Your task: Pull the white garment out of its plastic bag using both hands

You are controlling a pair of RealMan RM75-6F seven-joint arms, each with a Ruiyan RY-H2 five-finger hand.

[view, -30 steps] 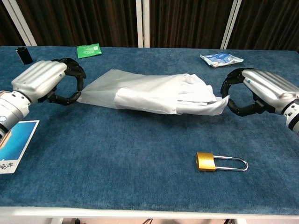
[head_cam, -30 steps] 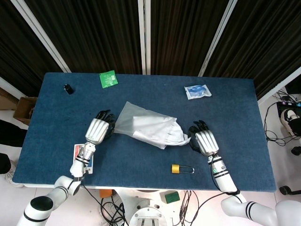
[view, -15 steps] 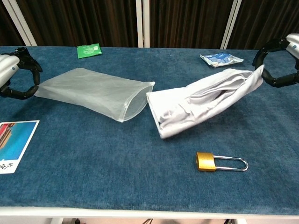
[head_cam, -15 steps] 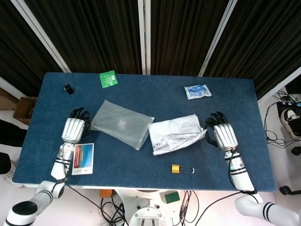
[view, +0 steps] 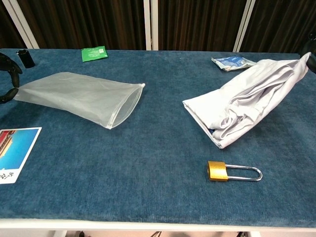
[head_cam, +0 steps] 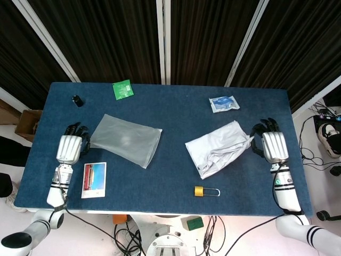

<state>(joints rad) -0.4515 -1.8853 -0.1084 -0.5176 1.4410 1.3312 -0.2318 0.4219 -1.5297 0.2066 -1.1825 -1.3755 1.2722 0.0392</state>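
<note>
Both hands are now sitting farther apart than half a second ago, and the gap between bag and garment is wider. Fingers (head_cam: pixel 75 129) of the left hand (head_cam: pixel 68 148) are curling in on the closed end of the plastic bag (head_cam: pixel 126 140), pinching it at the desk's left side; in the chest view only dark fingertips are showing at the left edge, the rest being cut off. Fingers (head_cam: pixel 259 129) of the right hand (head_cam: pixel 273 146) are gripping a corner of the white garment (head_cam: pixel 219 148), and in the chest view that hand is almost wholly out of frame, with just a dark sliver at the right edge. From the left hand the bag is lying flat and empty, its open mouth facing the garment. From the right hand the garment is trailing down to the desk (head_cam: pixel 176 186), its held corner lifted and its crumpled lower end resting on the cloth; it is lying fully outside the bag and well apart from it. How its folds are lying inside is hard to make out. Just in front of the garment a brass padlock (head_cam: pixel 206 191) is lying on its side. Near the left forearm a picture card (head_cam: pixel 94 180) is sitting at the front edge, partly cut off in the chest view. Along the far side are lying a green packet (head_cam: pixel 123 89), a small black object (head_cam: pixel 78 100) too small to identify, and a blue-and-white pouch (head_cam: pixel 224 103).
</note>
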